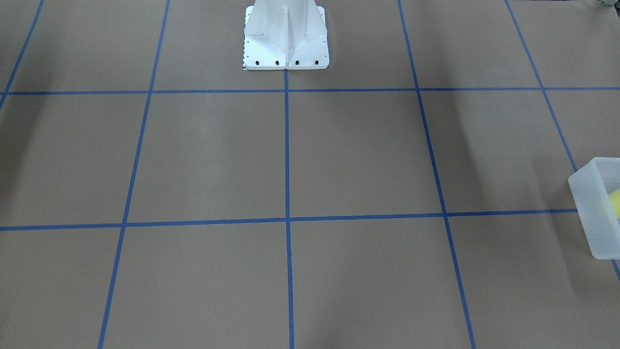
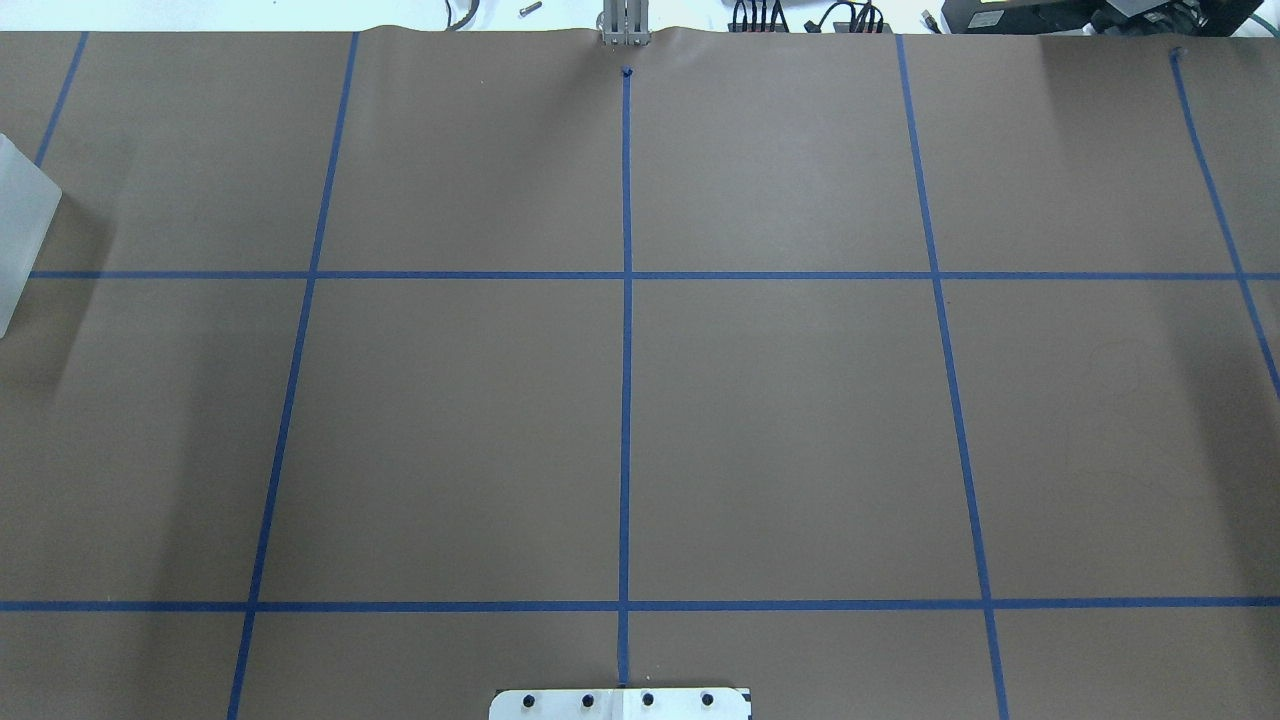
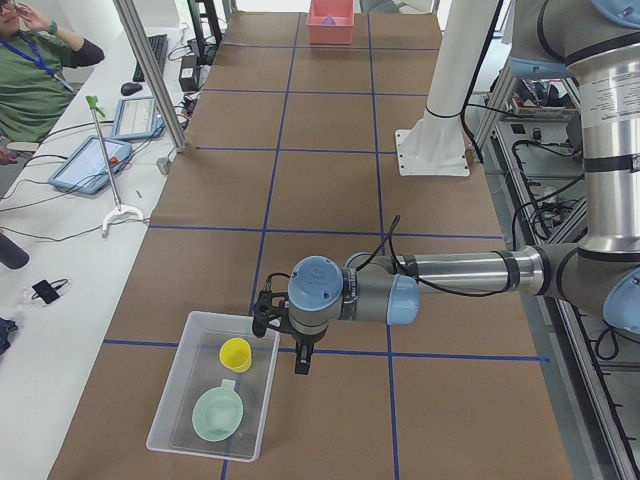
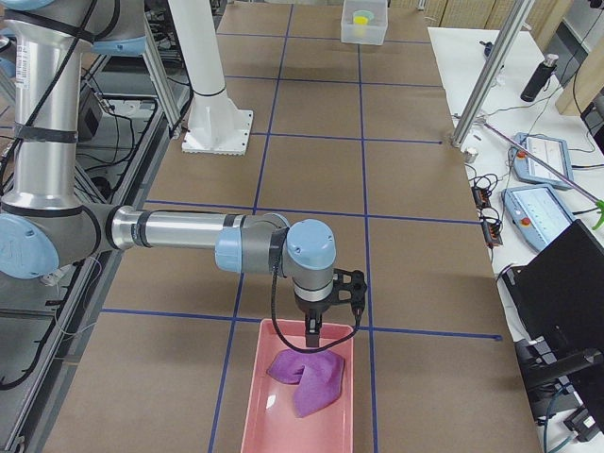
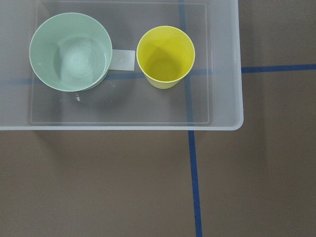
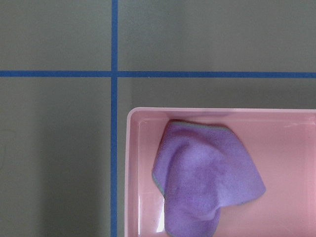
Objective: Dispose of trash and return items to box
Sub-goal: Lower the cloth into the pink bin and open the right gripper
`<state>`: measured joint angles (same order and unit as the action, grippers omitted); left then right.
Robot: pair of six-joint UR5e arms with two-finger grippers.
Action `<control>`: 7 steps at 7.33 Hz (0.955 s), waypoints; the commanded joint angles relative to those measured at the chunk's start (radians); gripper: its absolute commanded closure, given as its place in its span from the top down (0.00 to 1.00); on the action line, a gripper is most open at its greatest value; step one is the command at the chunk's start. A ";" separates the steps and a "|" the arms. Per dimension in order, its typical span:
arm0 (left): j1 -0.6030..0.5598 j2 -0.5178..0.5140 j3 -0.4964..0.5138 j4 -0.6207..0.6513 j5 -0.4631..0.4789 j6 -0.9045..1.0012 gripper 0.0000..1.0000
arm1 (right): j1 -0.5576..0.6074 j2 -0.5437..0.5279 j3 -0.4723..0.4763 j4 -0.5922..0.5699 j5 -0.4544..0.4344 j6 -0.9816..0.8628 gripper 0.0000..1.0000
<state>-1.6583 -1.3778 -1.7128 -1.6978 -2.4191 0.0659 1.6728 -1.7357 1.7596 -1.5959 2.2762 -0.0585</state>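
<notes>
The yellow cup (image 5: 165,57) and the mint-green bowl (image 5: 70,52) stand upright side by side inside the translucent box (image 5: 217,123). In the exterior left view the cup (image 3: 236,354) and bowl (image 3: 217,413) sit in the box (image 3: 170,400), with my left gripper (image 3: 283,342) raised just beside the box's far right corner. My right gripper (image 4: 330,321) hangs over the end of a pink tray (image 4: 253,406) that holds a purple cloth (image 4: 307,376). Both grippers show only in the side views, so I cannot tell whether they are open or shut.
The white pedestal base (image 1: 286,53) stands at the table's robot side. The box's corner (image 1: 593,213) shows at the front view's right edge. The cloth (image 6: 207,182) lies in the pink tray (image 6: 136,173). An operator (image 3: 40,70) and tablets are beside the table.
</notes>
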 commanded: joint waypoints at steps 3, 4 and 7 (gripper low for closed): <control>0.000 0.002 0.004 0.003 0.000 -0.003 0.99 | -0.008 -0.056 0.093 0.005 -0.109 -0.012 1.00; 0.000 0.003 0.004 0.001 0.000 -0.003 0.99 | -0.008 -0.056 0.095 0.004 -0.103 -0.012 1.00; 0.000 0.003 0.004 0.003 0.000 -0.003 0.99 | -0.008 -0.058 0.097 0.004 -0.023 -0.012 1.00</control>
<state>-1.6582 -1.3745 -1.7089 -1.6952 -2.4191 0.0649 1.6645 -1.7925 1.8554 -1.5922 2.2245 -0.0705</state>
